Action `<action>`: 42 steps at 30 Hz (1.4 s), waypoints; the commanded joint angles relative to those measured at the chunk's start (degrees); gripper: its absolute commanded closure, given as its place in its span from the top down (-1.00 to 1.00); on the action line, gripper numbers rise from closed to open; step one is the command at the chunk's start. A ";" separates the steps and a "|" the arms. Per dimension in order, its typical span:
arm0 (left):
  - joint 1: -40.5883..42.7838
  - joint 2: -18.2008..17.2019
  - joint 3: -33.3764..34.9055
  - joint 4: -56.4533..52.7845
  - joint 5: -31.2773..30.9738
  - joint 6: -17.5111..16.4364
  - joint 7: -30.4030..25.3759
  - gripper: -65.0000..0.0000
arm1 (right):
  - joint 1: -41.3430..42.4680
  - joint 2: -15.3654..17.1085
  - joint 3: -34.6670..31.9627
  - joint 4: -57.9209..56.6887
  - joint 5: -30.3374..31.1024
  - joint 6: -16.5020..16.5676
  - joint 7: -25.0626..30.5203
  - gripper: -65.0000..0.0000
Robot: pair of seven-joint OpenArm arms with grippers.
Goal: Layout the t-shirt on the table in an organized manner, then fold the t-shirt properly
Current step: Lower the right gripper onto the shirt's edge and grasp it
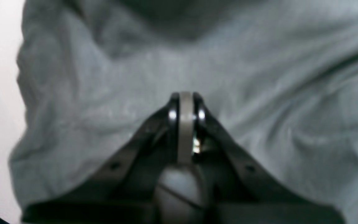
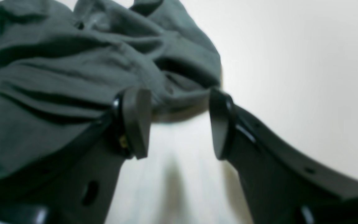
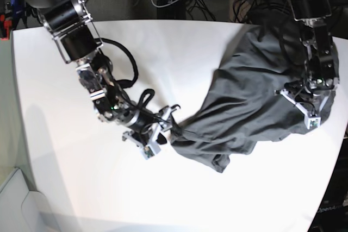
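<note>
T-shirt (image 3: 255,101) bunched in wrinkles toward right edge of table (image 3: 179,52). Left gripper (image 1: 185,104) pressed shut above fabric; right gripper (image 2: 179,124) spread apart at shirt's near corner, clasping nothing.

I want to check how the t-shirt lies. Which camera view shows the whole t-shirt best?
The base view: the t-shirt appears nearly complete, bunched on the table. The left wrist view shows mostly blurred grey fabric behind the gripper. The right wrist view shows one crumpled edge.
</note>
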 commanded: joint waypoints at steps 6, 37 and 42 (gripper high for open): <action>2.83 -1.05 0.12 -0.83 0.32 0.23 -5.62 -0.99 | -1.82 -2.58 0.22 3.30 0.67 0.29 -6.45 -0.02; 2.74 -0.61 0.12 -5.49 0.32 0.23 -6.24 -0.99 | 10.31 -9.61 9.98 -18.59 0.50 7.23 -2.31 0.54; 2.92 -0.52 2.32 -5.49 0.32 0.23 -6.24 -0.99 | 10.14 -11.90 9.89 -18.59 0.32 7.23 -2.14 0.54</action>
